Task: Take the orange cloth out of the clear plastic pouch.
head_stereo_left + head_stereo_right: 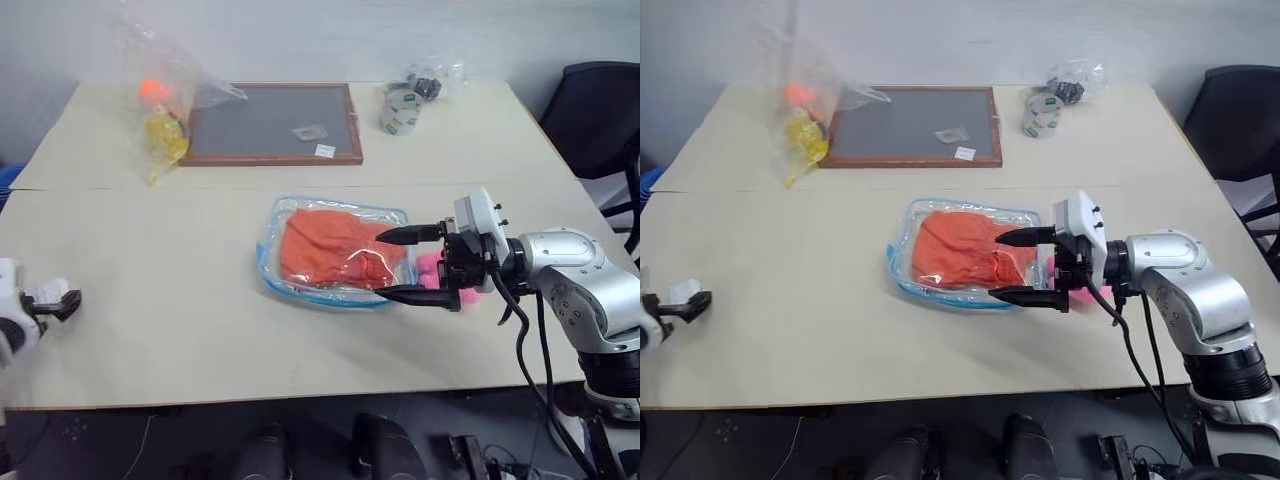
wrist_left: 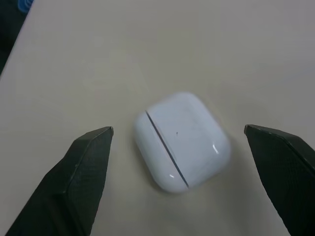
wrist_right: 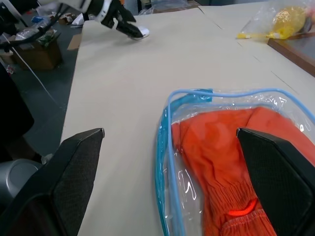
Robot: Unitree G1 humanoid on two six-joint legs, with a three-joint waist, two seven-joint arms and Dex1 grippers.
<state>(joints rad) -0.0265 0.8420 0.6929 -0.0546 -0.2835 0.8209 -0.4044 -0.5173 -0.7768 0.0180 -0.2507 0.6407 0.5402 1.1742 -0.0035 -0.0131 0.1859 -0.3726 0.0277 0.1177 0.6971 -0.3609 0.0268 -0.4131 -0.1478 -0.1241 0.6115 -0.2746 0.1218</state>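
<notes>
Lying in the middle of the beige table [image 1: 150,300], the bright orange wrinkly cloth [image 1: 330,245] sits inside the clear flat plastic pouch [image 1: 290,285] with light blue trim. We see our right gripper [image 1: 405,265] just beside the pouch's right end, its two black fingers spread wide around that end, grasping nothing. Our left gripper [image 2: 179,162] is well apart at the table's left edge, fingers released, either side of a small white rounded case [image 2: 182,141]. A thin crinkly clear bag [image 1: 165,95] holds orange and yellow items.
</notes>
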